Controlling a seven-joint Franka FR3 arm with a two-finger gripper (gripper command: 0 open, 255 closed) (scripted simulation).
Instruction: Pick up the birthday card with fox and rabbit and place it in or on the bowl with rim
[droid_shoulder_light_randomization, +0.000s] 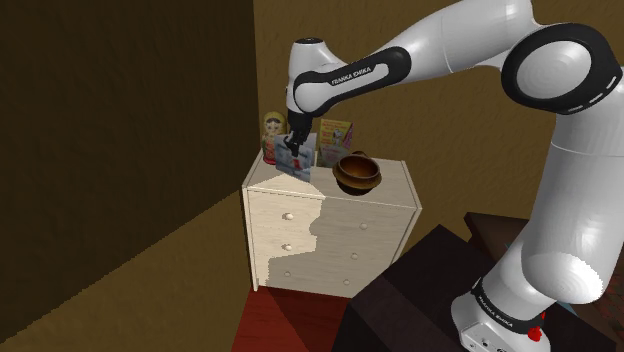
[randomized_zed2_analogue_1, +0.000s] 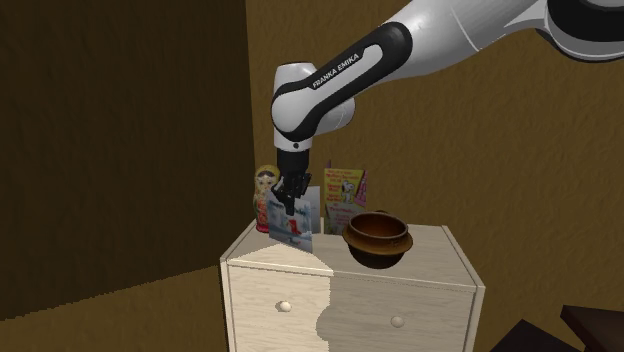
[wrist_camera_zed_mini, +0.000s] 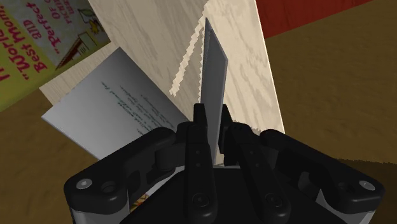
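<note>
Card (randomized_zed2_analogue_1: 303, 222) is pinched edge-on between the fingers of the gripper (randomized_zed2_analogue_1: 291, 192) and held upright over the dresser (randomized_zed2_analogue_1: 400, 300) top. Bowl (randomized_zed2_analogue_1: 377, 240) is seated near it, on the second exterior view's right, apart from the card.

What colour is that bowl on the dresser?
The bowl is glossy brown, darker inside; the second exterior view shows it best.

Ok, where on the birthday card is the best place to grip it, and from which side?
The top edge of one leaf, from above. The birthday card is upright and half open, each leaf thin and flat, so the pincer closing across a single leaf fits, as it is clamped now.
</note>
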